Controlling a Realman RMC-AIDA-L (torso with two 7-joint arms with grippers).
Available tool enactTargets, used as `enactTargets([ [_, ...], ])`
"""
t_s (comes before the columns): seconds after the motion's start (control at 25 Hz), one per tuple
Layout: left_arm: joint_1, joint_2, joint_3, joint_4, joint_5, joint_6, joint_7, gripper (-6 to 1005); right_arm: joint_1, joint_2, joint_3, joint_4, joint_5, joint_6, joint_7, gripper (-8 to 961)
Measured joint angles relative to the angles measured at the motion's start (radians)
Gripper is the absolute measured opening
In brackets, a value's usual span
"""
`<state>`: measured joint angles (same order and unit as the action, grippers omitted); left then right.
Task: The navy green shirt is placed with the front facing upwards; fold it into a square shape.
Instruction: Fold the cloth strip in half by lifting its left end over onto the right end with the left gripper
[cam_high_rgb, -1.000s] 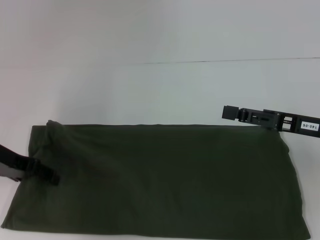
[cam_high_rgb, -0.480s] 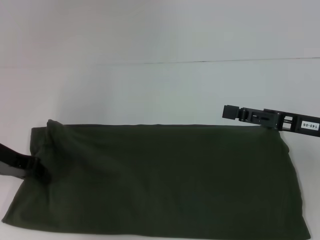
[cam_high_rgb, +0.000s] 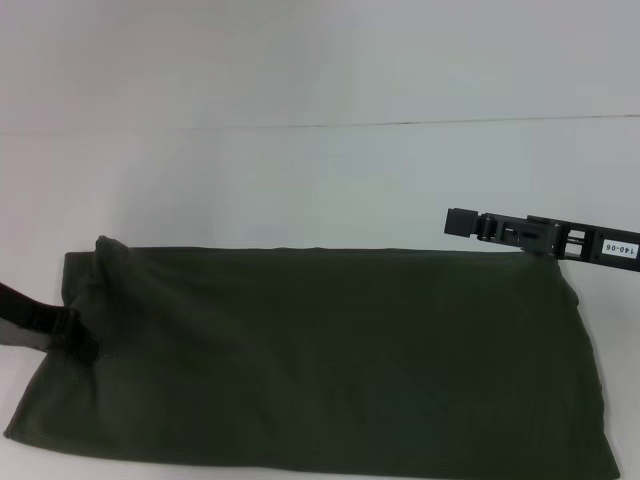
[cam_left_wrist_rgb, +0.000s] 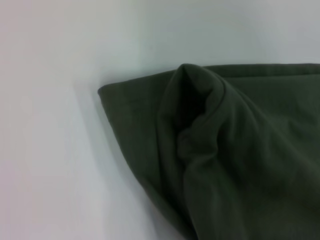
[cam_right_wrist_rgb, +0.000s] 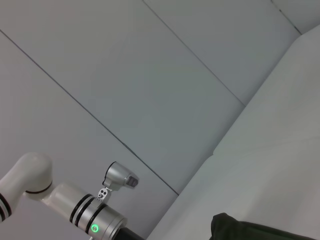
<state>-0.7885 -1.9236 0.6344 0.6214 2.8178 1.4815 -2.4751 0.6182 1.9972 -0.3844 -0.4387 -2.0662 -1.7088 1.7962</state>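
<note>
The shirt (cam_high_rgb: 320, 360) lies flat on the white table (cam_high_rgb: 300, 180) as a wide folded rectangle, nearest the robot. The left gripper (cam_high_rgb: 80, 338) is at the shirt's left edge, where the cloth is bunched into a raised fold (cam_left_wrist_rgb: 200, 115); whether its jaws are apart or together cannot be seen. Farther back, the right gripper (cam_high_rgb: 462, 224) is held level above the shirt's far right corner; its jaws also cannot be judged.

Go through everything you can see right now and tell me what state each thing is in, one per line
navy green shirt: folded into a long band, flat on the table, with a raised ruck at its far left corner.
left gripper: at the shirt's left edge, on the cloth.
right gripper: held level above the shirt's far right corner.
</note>
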Motion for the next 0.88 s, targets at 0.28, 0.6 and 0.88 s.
enactTargets([
  [0.28,-0.002,-0.003,-0.001,0.007,0.000,-0.009,0.000,100,0.001,-0.003,-0.010,-0.012,-0.006,0.000,-0.005,583],
  [0.6,0.003,-0.016,-0.002,0.070,-0.011,0.017,-0.007,100,-0.008,0.002,-0.042,-0.066,-0.008,-0.005,-0.145,581],
  [0.88,0.008,-0.017,-0.004,0.123,-0.066,0.082,-0.004,100,-0.002,0.027,-0.143,-0.080,-0.008,0.010,-0.317,578],
])
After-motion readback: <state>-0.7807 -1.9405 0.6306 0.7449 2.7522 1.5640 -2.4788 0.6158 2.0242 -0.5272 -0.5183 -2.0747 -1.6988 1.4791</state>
